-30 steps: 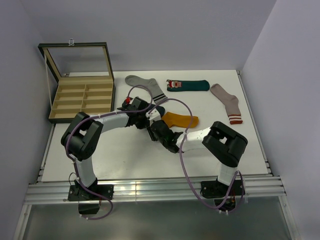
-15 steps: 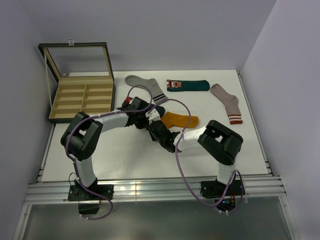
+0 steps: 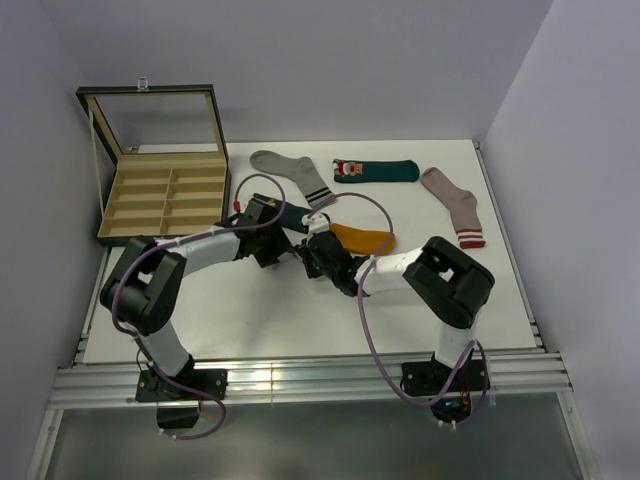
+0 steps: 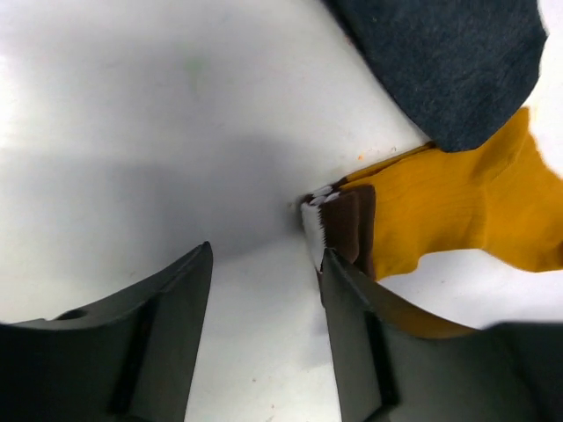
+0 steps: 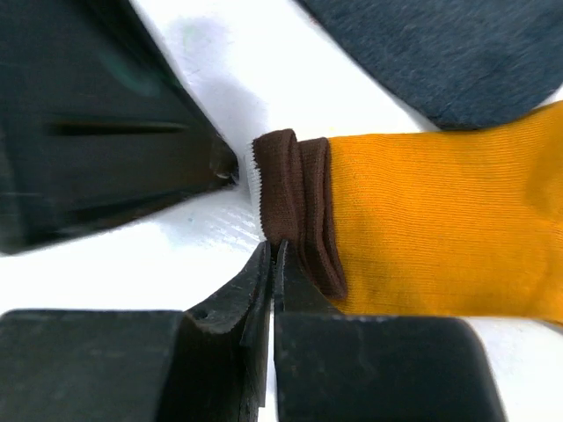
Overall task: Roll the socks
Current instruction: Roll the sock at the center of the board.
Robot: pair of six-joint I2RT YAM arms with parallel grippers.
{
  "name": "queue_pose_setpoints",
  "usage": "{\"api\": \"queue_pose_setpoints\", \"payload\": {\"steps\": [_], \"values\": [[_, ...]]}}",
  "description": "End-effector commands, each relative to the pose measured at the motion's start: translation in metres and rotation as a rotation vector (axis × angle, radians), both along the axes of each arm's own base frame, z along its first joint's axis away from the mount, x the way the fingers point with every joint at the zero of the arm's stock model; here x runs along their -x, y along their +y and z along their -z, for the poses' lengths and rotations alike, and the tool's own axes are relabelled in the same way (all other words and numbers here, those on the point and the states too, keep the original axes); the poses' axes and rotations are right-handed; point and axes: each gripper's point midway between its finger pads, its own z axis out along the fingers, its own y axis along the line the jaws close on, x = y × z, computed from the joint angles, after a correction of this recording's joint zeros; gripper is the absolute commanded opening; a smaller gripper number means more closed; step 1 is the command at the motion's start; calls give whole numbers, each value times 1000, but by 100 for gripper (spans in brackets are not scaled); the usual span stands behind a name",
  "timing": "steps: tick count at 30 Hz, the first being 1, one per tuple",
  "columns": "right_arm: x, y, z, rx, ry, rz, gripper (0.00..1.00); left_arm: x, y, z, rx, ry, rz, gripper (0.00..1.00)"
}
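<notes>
The mustard-orange sock lies flat with its brown cuff folded over. My right gripper is shut on the cuff's near edge. In the left wrist view my left gripper stands open just left of the same cuff, with bare table between its jaws and its right finger beside the cuff. From above, both grippers, left and right, meet at the cuff end of the mustard sock. The navy sock lies just beyond, partly under the left arm. The dark teal sock lies at the back.
A grey striped sock lies at the back centre and a pinkish sock at the back right. An open wooden compartment box stands at the back left. The left gripper's finger fills the upper left of the right wrist view.
My right gripper has closed on the mustard sock's cuff. My left gripper has opened and let go, and the left arm has swung its elbow outward to the left.
</notes>
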Motion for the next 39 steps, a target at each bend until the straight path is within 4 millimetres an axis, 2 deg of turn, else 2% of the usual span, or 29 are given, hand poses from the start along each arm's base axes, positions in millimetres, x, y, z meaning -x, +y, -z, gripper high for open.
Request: {"api": "queue_pose_setpoints", "payload": {"steps": [1, 2, 4, 6, 7, 8, 10, 16, 21, 26, 31, 39], "values": [[27, 1, 9, -101, 183, -96, 0, -8, 8, -26, 54, -85, -74, 60], [29, 5, 5, -136, 201, -120, 0, -9, 8, -34, 71, -109, -82, 61], [36, 14, -6, -232, 254, -164, 0, -8, 9, -36, 93, -129, -91, 63], [31, 9, -11, -304, 291, -152, 0, -8, 7, -40, 114, -146, -89, 63], [34, 15, -20, -386, 327, -174, 0, -5, 8, -38, 117, -144, -91, 64], [25, 6, -20, -422, 344, -143, 0, -7, 7, -40, 128, -157, -91, 64], [22, 2, -22, -502, 398, -121, 0, -3, 8, -36, 132, -151, -90, 64], [15, -16, -11, -683, 576, -32, 0, 1, -1, -29, 133, -138, -63, 62], [12, -34, 7, -765, 693, 85, 0, 7, -16, -23, 126, -126, -20, 60], [10, -49, 18, -798, 738, 161, 2, 8, -24, -14, 113, -109, 0, 57], [8, -61, 33, -758, 765, 241, 3, 5, -28, -9, 109, -106, 4, 55], [7, -69, 46, -744, 806, 292, 3, -8, -45, -22, 166, -172, 35, 55]]}}
